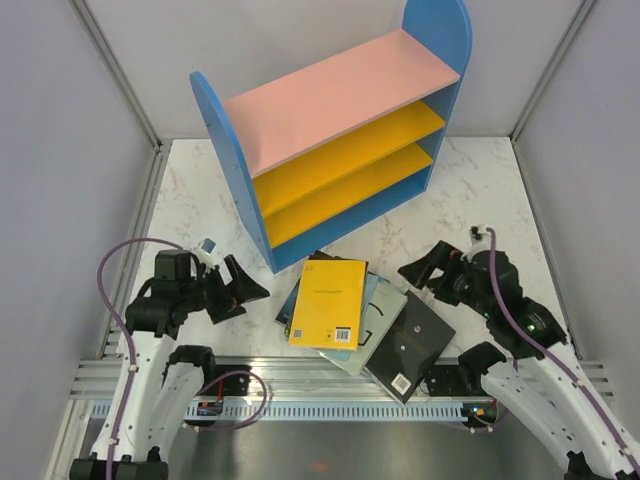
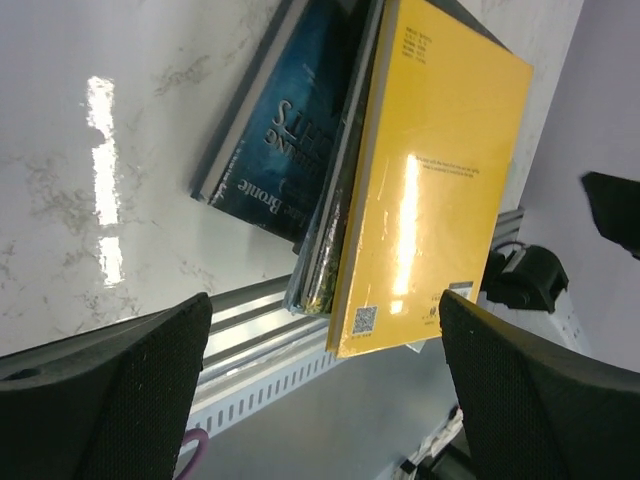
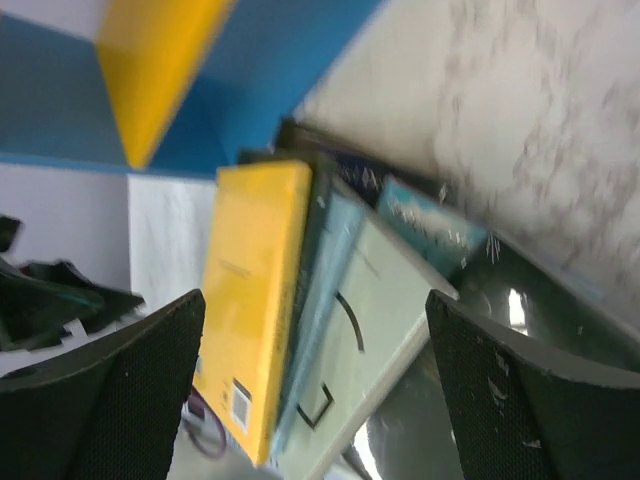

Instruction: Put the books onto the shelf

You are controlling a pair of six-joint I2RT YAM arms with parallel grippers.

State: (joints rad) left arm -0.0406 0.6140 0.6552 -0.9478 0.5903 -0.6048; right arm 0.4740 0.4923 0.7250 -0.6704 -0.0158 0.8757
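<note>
Thin paperback books (image 1: 385, 318) are lying piled on the marble worktop (image 1: 470, 200) before the blue-sided shelf (image 1: 340, 140); I am flanking them, left end effector (image 1: 250, 290) and right end effector (image 1: 415, 278) spread empty, probably needing to pinch the yellow book (image 1: 328, 303) first.

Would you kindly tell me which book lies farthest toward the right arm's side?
The black book, at the pile's right end, with a white label near its corner; the yellow book and pale book lie further left.
</note>
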